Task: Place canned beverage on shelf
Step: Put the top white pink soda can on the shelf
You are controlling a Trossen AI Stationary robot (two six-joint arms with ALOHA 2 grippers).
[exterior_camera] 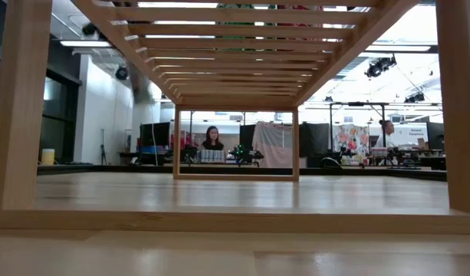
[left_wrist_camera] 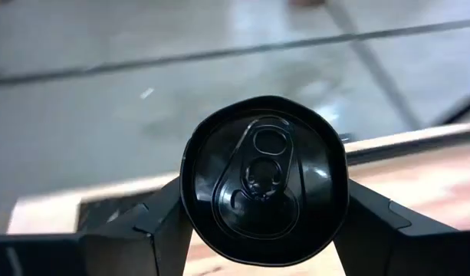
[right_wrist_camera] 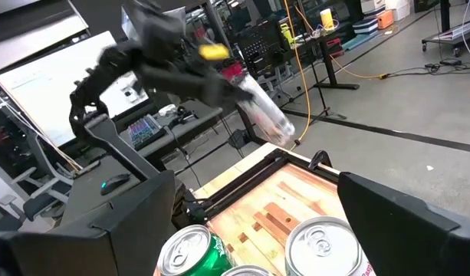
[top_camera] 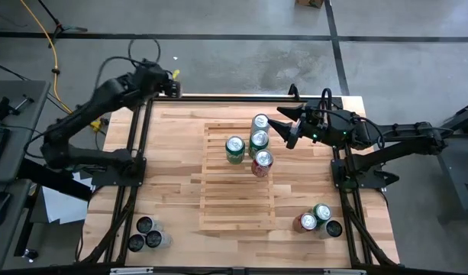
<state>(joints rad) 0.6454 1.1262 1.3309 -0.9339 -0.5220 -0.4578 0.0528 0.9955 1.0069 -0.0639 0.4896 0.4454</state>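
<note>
The left end effector [top_camera: 175, 84] sits at the upper left of the high view, past the counter's [top_camera: 169, 183] far edge, its fingers [left_wrist_camera: 146, 230] pinching a black-topped can [left_wrist_camera: 264, 180]. The right end effector [top_camera: 283, 126], spread wide and holding nothing, hovers at upper right just beside four cans [top_camera: 251, 145] clustered on the shelf [top_camera: 237, 202]. The shelf's lower half stays free (slats with gaps). Three dark cans [top_camera: 147, 234] stand at the counter's lower left, three more cans [top_camera: 317, 219] at lower right. Behind, a workshop with a seated person [exterior_camera: 212, 139]. Labels are unreadable.
</note>
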